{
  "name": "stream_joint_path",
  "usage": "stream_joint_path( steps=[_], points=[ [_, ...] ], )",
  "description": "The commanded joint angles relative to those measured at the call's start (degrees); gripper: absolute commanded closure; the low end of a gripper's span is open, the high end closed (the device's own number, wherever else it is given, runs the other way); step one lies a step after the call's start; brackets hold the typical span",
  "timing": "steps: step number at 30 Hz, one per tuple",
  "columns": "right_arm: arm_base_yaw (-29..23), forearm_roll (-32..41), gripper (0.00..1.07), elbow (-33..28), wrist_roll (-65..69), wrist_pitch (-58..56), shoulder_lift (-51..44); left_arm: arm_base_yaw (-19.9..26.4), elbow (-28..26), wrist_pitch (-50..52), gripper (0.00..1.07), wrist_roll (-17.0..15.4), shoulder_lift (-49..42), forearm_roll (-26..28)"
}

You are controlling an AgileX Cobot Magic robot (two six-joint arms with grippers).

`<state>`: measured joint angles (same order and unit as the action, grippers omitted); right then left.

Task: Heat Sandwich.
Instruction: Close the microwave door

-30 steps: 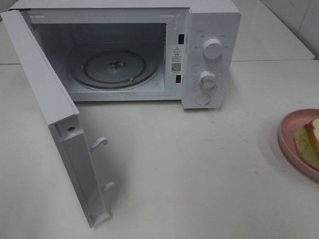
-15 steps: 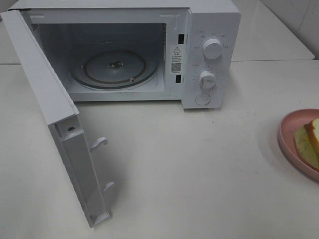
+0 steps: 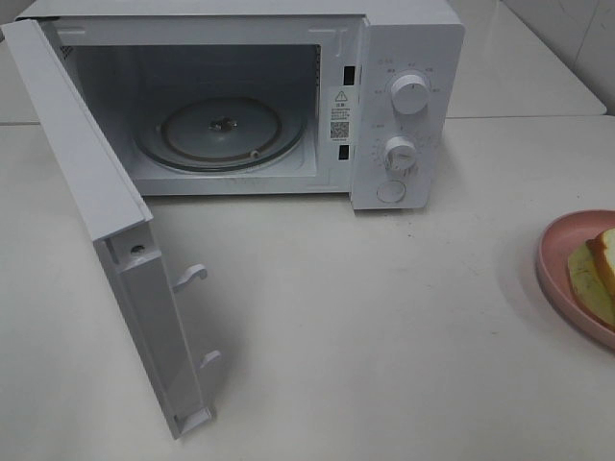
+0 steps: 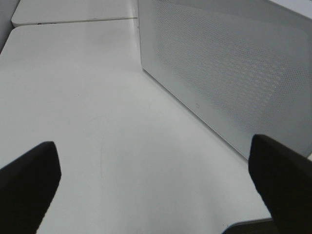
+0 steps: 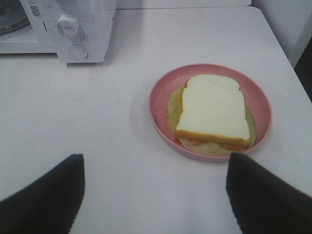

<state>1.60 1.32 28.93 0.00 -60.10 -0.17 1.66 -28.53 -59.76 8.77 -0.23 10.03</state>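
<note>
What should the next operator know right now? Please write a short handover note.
Left hand: open, empty, beside the outer face of the microwave door.
Right hand: open, empty, above the table, short of the pink plate.
Sandwich: on the pink plate, to the right of the microwave.
Done: door stands wide open; the glass turntable is bare.
Left: pick up the plate with the sandwich, set it on the turntable, close the door, set the dials.

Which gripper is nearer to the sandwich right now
Right. The right gripper hangs open just short of the pink plate holding the sandwich. The left gripper, also open, faces the outside of the microwave door, away from it.
</note>
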Motion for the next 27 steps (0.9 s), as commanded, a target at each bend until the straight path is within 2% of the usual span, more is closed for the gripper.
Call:
stream_joint_path(
  steps=[1, 27],
  points=[
    [0.29, 0.06, 0.31, -0.06, -0.29, 0.63, -1.55, 0.17, 0.17, 0.69, 0.03, -0.34, -1.55, 0.06],
    [0.29, 0.06, 0.31, -0.06, 0.0, 0.63, -1.55, 0.17, 0.17, 0.69, 0.03, -0.34, -1.55, 0.06]
  ],
)
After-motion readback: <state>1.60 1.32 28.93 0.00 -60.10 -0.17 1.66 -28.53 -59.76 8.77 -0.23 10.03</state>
